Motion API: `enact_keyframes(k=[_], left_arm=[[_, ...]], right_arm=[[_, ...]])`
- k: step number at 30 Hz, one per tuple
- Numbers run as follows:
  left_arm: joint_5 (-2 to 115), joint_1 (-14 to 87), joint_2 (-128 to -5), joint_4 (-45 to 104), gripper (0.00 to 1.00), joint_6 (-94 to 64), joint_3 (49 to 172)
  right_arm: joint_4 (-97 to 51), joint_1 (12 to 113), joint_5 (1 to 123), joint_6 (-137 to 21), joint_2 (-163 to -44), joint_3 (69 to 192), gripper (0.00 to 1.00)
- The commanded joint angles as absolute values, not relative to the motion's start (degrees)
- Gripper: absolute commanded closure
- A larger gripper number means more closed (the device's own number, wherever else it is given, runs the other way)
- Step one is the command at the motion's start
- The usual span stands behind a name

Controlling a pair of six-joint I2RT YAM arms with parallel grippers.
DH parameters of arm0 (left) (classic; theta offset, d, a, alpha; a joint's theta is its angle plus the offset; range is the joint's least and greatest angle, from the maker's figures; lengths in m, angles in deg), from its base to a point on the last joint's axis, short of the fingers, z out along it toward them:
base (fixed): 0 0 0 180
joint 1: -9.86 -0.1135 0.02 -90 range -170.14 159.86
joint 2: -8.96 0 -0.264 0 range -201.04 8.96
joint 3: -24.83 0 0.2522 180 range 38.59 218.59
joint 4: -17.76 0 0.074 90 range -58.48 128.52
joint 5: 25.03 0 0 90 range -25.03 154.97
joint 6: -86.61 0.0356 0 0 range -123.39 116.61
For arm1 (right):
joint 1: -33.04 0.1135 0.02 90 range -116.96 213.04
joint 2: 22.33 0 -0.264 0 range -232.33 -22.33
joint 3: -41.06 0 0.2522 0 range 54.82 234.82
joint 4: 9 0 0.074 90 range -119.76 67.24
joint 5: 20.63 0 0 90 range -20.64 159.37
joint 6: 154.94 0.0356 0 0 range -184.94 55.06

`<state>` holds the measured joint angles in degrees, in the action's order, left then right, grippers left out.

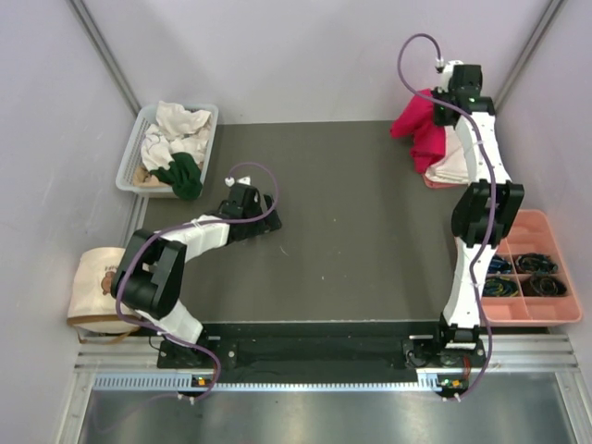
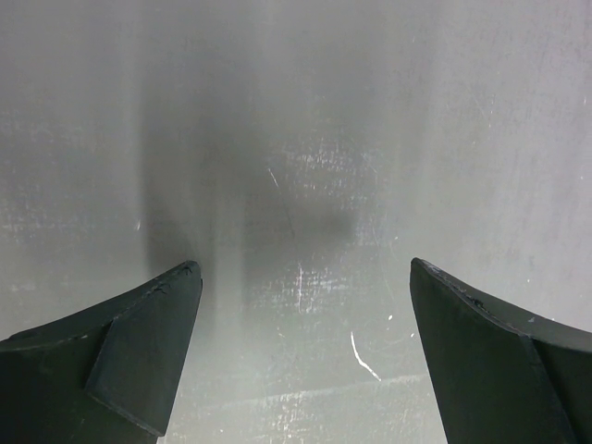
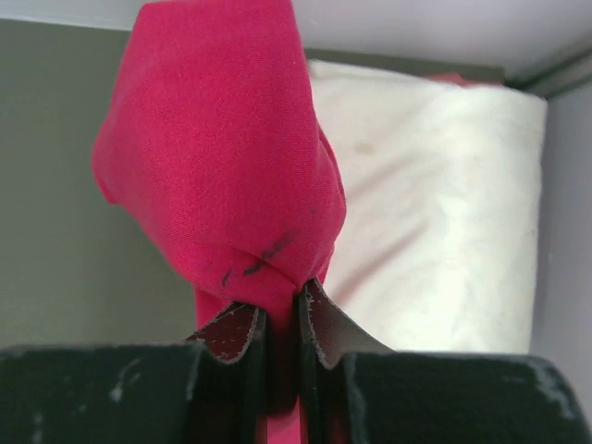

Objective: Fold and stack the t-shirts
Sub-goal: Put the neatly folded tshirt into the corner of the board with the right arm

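My right gripper [image 1: 437, 109] [image 3: 282, 310] is shut on a bunched crimson-red t-shirt [image 1: 418, 125] [image 3: 222, 157], held up at the far right of the table. Under and behind it lies a folded cream-white t-shirt [image 1: 455, 159] [image 3: 435, 203] on a salmon-pink one [image 1: 435, 181]. My left gripper [image 1: 262, 225] [image 2: 305, 287] is open just above the bare dark mat [image 2: 305, 185] at the left, with nothing between its fingers. More t-shirts, cream-white [image 1: 180, 125] and dark green [image 1: 183, 174], lie crumpled in a grey bin [image 1: 129, 157] at the far left.
A round beige fabric bag [image 1: 92, 287] sits off the mat's left edge. A pink divided tray [image 1: 546, 277] with dark cables stands at the right. Pale walls close in on three sides.
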<state>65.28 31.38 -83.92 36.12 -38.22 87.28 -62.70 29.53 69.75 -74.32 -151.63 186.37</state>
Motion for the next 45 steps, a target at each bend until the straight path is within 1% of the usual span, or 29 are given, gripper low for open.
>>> enact_keyframes(k=[1, 7, 9, 13, 16, 17, 21, 24, 31, 45], left_arm=[[64.0, 31.4, -81.9, 37.6, 0.01, -39.2, 84.2], [64.3, 31.4, -79.6, 37.5, 0.01, -39.2, 82.4], [64.3, 31.4, -79.3, 37.4, 0.01, -39.2, 81.9], [64.3, 31.4, -79.6, 37.4, 0.01, -39.2, 81.7], [64.2, 31.4, -80.7, 37.0, 0.01, -39.2, 81.8], [64.0, 31.4, -81.4, 36.8, 0.01, -39.2, 82.1], [63.8, 31.4, -82.7, 36.7, 0.01, -39.2, 82.9], [63.7, 31.4, -83.8, 36.8, 0.01, -38.9, 83.5], [63.6, 31.4, -85.5, 36.3, 0.01, -39.0, 84.1], [62.6, 31.4, -86.3, 35.8, 0.01, -39.2, 84.4]], right_arm=[[-63.4, 35.8, 64.3, -75.3, -140.7, 187.4, 1.00], [-65.0, 40.5, 63.0, -75.7, -136.7, 185.7, 1.00], [-65.1, 40.6, 61.3, -75.0, -135.4, 184.0, 1.00], [-61.0, 40.0, 62.2, -74.3, -134.8, 177.7, 1.00], [-61.3, 37.9, 59.4, -72.4, -140.4, 177.8, 1.00], [-61.9, 36.5, 58.7, -71.4, -144.8, 179.3, 1.00], [-63.9, 34.0, 58.4, -70.2, -154.0, 184.1, 1.00], [-64.3, 33.2, 58.5, -69.4, -157.3, 186.7, 1.00], [-62.8, 29.5, 61.1, -68.4, -155.8, 186.6, 1.00], [-63.2, 28.0, 65.1, -69.7, -150.0, 189.4, 1.00]])
